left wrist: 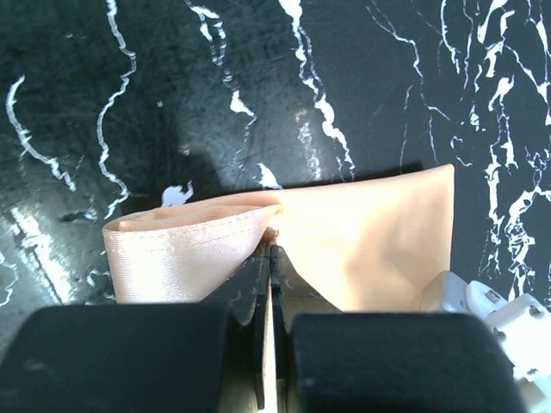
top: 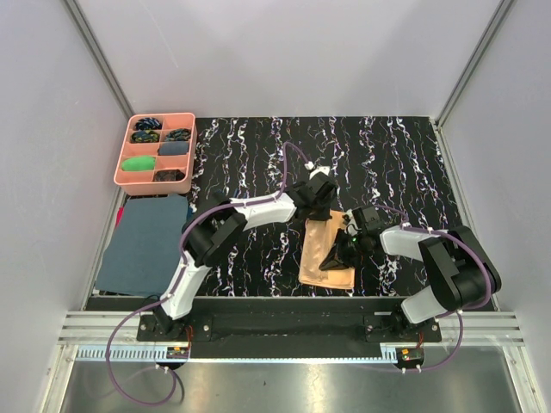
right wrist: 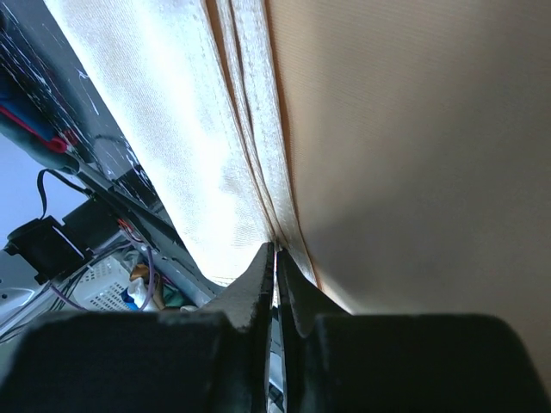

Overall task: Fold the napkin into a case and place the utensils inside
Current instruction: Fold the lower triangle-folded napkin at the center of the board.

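The napkin lies as a long, narrow, peach-orange strip folded into layers. It sits between the two grippers, with its far end under the left gripper and its right long edge at the right gripper. The left gripper is clenched on the fabric. Its two dark fingers are pressed together with a pinch of the napkin caught right at the tips. Ahead of those tips the cloth spreads flat. To their left is a shiny, ribbed fold with a stitched hem, and to their right a smoother, duller panel runs out to a square corner. The right gripper is likewise closed on the napkin, its fingertips nipping the spot where several stacked hems run together. From there the fabric climbs across almost the whole wrist view, pale and bright on the left of the fingers and a deeper shadowed orange on their right. A dark shape lies over the strip by the right gripper, but I cannot tell whether it is only the fingers and their shadow. Beneath it all is the black table with white marbling. Well off to the left of the left gripper a dark blue-grey cloth lies flat, and beyond that cloth stands a pink tray with small coloured bundles in its compartments.
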Robot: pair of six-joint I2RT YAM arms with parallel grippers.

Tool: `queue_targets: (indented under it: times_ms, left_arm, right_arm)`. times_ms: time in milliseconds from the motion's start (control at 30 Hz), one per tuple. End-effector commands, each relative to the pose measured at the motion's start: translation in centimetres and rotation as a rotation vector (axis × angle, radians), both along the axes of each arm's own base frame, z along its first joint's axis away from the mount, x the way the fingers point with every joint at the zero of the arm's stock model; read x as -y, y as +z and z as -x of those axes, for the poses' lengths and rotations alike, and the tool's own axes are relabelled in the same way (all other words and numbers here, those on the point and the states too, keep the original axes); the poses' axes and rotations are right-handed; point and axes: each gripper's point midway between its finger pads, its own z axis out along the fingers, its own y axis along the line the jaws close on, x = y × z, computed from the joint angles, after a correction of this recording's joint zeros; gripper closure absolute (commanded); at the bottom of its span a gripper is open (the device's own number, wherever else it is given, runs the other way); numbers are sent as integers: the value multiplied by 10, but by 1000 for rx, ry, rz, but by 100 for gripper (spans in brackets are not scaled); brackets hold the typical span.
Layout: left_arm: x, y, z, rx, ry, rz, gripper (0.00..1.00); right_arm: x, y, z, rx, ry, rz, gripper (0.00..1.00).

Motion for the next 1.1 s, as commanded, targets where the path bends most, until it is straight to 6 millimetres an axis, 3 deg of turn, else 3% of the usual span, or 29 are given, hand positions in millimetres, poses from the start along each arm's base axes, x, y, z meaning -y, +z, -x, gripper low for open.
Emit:
queue_targets:
  times_ms: [0, 67, 100, 167, 200, 267, 300, 433, 767, 1067]
  left_arm:
    - [18, 29, -5, 8, -58, 73, 89]
    - [17, 44, -1, 1, -95, 102, 71]
    - [17, 64, 1, 18, -108, 129, 67]
    - [8, 78, 0, 37, -123, 143, 62]
    - [7, 94, 1, 50, -135, 166, 65]
    - [-7, 107, -3, 67, -116, 171, 73]
    - [-12, 107, -5, 68, -108, 166, 83]
    - [-36, 99, -22, 44, -52, 161, 99]
    - [-41, 58, -43, -44, 0, 118, 100]
    - [-26, 40, -29, -94, -32, 145, 100]
  right_arm:
    - [9, -10, 4, -10, -32, 61, 91]
    - [9, -10, 5, -14, -31, 61, 91]
    - [9, -10, 5, -15, -35, 60, 91]
    - [9, -11, 5, -16, -37, 61, 91]
    - [9, -11, 4, -13, -37, 60, 91]
    - [9, -10, 4, -11, -35, 57, 91]
    - [9, -10, 5, -12, -34, 56, 92]
    - [9, -10, 6, -8, -32, 55, 92]
    - [9, -9, 5, -4, -33, 55, 92]
    - [9, -10, 5, -7, -35, 55, 92]
